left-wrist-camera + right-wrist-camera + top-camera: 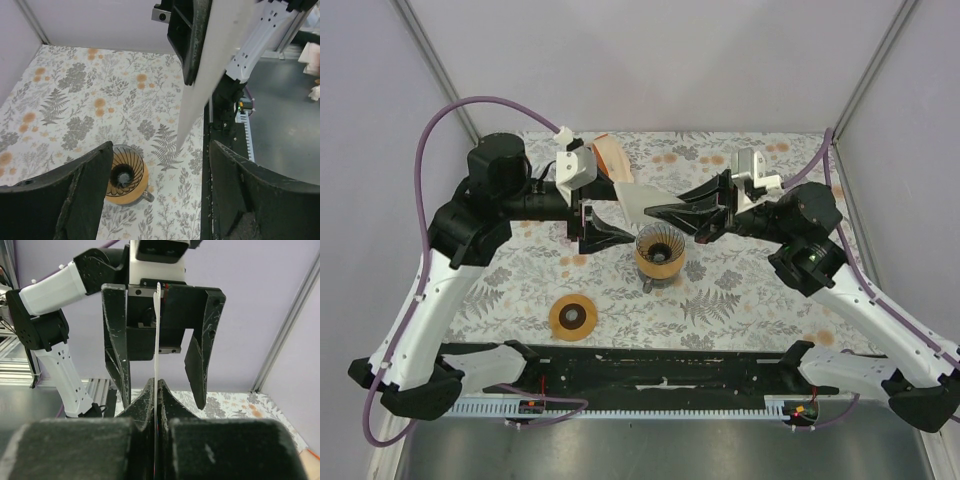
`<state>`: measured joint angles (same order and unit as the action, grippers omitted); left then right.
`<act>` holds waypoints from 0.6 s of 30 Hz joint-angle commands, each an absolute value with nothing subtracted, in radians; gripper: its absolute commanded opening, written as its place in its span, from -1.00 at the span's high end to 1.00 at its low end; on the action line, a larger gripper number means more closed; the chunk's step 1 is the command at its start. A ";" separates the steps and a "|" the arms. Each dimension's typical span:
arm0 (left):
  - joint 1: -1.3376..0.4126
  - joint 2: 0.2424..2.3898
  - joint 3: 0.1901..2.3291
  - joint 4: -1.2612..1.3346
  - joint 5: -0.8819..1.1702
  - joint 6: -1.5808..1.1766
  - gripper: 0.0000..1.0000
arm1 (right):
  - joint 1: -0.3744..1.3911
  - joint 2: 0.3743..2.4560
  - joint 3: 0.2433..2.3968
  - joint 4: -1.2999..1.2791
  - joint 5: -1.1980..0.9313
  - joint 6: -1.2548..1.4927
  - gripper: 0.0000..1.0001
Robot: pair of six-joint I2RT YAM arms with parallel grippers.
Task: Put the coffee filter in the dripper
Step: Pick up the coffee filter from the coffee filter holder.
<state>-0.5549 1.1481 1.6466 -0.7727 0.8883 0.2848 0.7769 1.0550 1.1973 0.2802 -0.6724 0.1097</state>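
White filter (638, 203), amber dripper (658, 252), floral tablecloth (740, 290)

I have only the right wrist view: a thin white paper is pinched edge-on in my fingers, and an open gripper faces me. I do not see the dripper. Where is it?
Observer: The dripper stands on the table; in the top picture it sits just below your filter.
Operator: Is something already inside it?
Observer: No. The left wrist view shows bare ribs and an open hole at the bottom.
Operator: Is anything else lying near it?
Observer: An orange disc lies apart from it, to its left and nearer the front edge.
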 commanded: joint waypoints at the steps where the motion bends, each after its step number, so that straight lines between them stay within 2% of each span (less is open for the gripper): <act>1: -0.549 1.147 1.652 -0.603 0.971 0.117 -0.63 | 0.782 1.055 1.206 0.396 -0.661 0.152 1.00; 3: -0.551 1.151 1.648 -0.580 1.000 0.092 -0.52 | 0.781 1.060 1.206 0.396 -0.666 0.149 1.00; 6: -0.549 1.152 1.628 -0.528 1.006 0.028 -0.04 | 0.782 1.068 1.209 0.388 -0.678 0.146 1.00; 8: -0.549 1.155 1.626 -0.494 1.022 -0.020 0.16 | 0.782 1.075 1.218 0.364 -0.678 0.132 1.00; 13: -0.549 1.158 1.623 -0.456 1.063 -0.061 0.10 | 0.784 1.080 1.213 0.353 -0.655 0.112 1.00; 16: -0.549 1.157 1.617 -0.456 1.065 -0.067 0.25 | 0.782 1.094 1.221 0.357 -0.664 0.118 1.00; 18: -0.549 1.155 1.605 -0.448 1.077 -0.080 0.48 | 0.782 1.106 1.230 0.356 -0.673 0.124 1.00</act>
